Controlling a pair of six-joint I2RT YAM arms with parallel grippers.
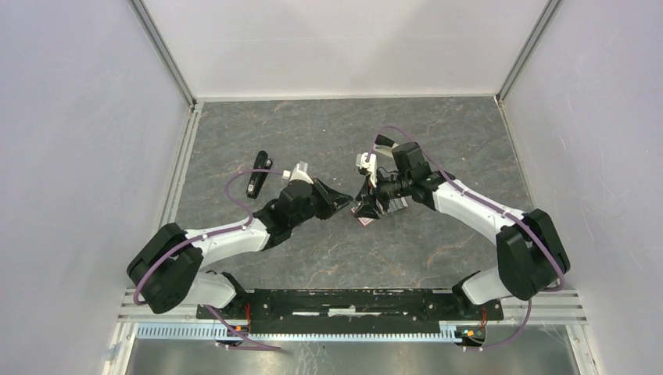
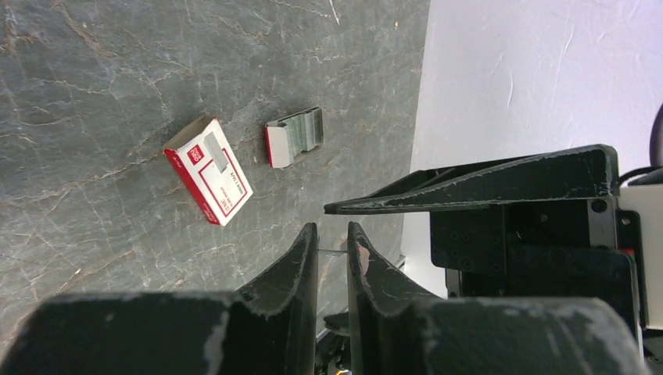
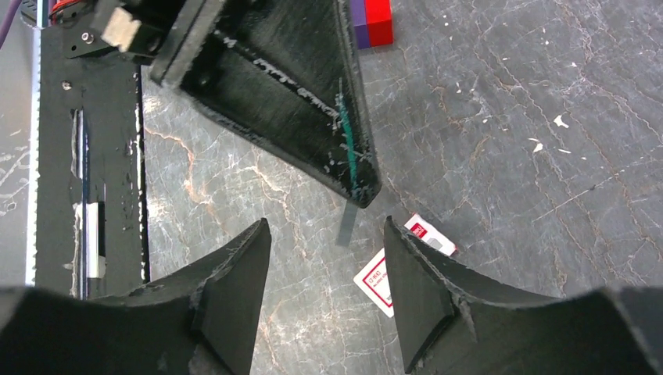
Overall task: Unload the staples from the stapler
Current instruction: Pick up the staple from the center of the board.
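Note:
The stapler (image 1: 257,173) lies at the back left of the table, its black bar and grey rail apart from both arms. My left gripper (image 2: 332,228) is shut on the staples (image 3: 346,225), a thin grey strip that sticks out of its tip above the table. In the left wrist view the strip shows only as a thin edge between the fingers (image 2: 303,258). My right gripper (image 3: 327,226) faces that tip and is open, one finger on each side of the strip and not touching it. Both grippers meet at mid-table (image 1: 358,201).
A red-and-white little box (image 2: 209,170) lies on the table below the grippers, with a small red tray of grey staples (image 2: 295,137) beside it. A red-and-purple block (image 3: 370,13) sits further off. White walls enclose the table on three sides.

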